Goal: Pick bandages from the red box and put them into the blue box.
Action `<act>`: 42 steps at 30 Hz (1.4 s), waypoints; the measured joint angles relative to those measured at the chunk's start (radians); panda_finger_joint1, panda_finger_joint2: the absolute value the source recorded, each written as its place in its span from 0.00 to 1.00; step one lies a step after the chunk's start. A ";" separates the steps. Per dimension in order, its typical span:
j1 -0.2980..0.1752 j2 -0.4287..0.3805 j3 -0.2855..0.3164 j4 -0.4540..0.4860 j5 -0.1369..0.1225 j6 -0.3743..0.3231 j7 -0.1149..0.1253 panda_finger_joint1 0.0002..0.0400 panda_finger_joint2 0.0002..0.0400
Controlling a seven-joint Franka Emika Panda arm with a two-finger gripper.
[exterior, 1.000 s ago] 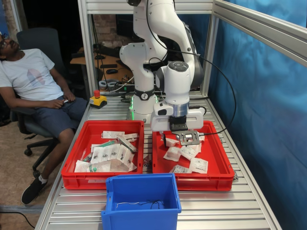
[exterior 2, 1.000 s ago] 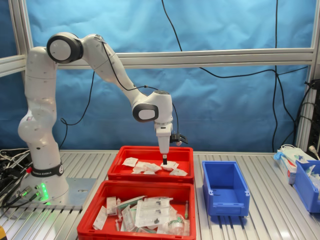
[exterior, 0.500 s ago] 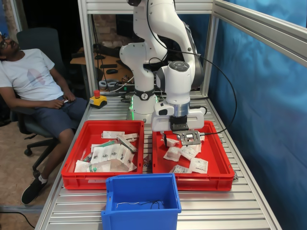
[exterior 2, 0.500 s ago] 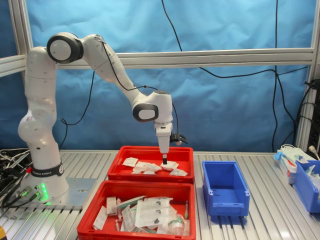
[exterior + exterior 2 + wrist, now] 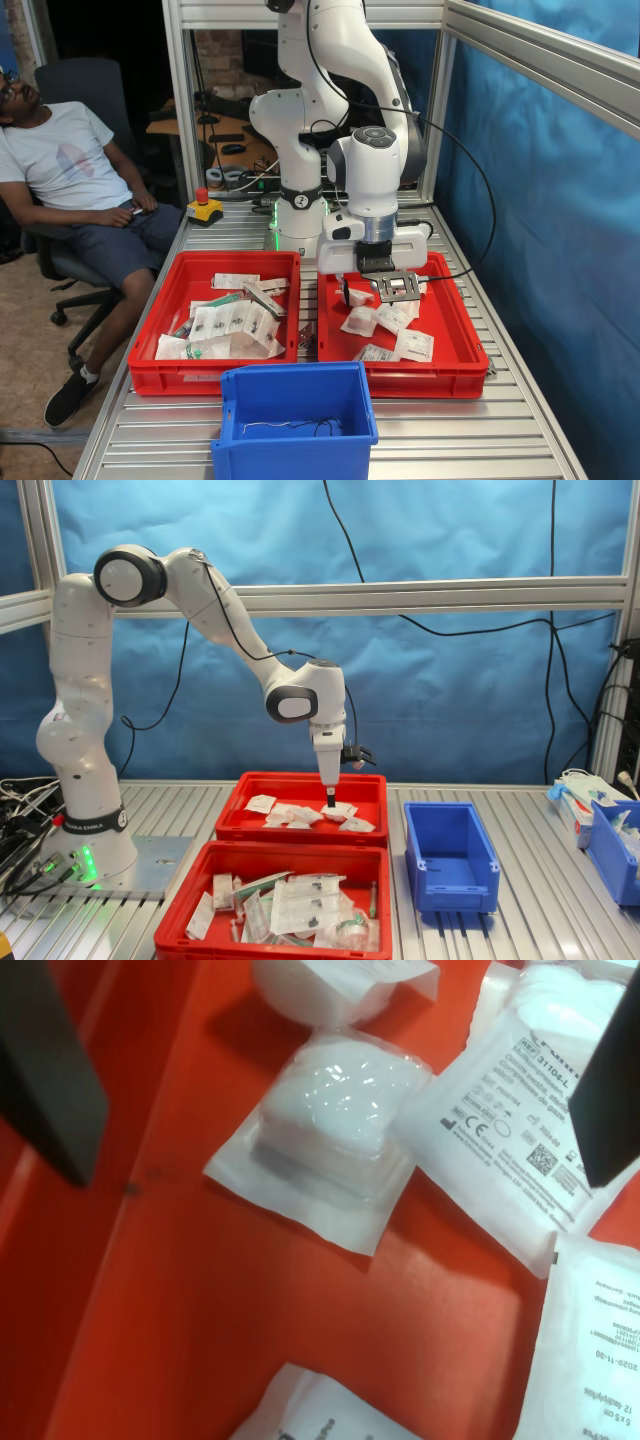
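In the first exterior view we see the white arm rising from its base at the back of the slatted table, folding over and dropping its last link straight down, so that the gripper hangs low over the red box, which sits toward the first exterior view's right. The bandages lie scattered on that box's floor as small white packets, several below and in front of the gripper. The other red tray, heaped with long strips, stands beside it, and the blue box stands in front of both, close to the camera. A seated man leans back in a chair off the table. In the wrist view we look straight down on the red floor: the two dark fingers stand wide apart at opposite edges, with nothing gripped between them, and a puffy sealed bandage lies flat between them, touching a printed flat packet beside it. In the second exterior view we see the arm arch from its tall base at the second exterior view's left, elbow high, wrist vertical, with the gripper above the far red box, well clear of the bandages; the blue box stands just beside the trays at the second exterior view's right.
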 joint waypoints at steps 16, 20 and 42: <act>0.035 0.000 0.001 0.003 0.000 0.000 0.000 1.00 1.00; 0.046 0.000 0.001 0.003 0.000 0.000 0.000 1.00 1.00; 0.096 0.000 0.004 -0.034 0.000 0.000 0.000 1.00 1.00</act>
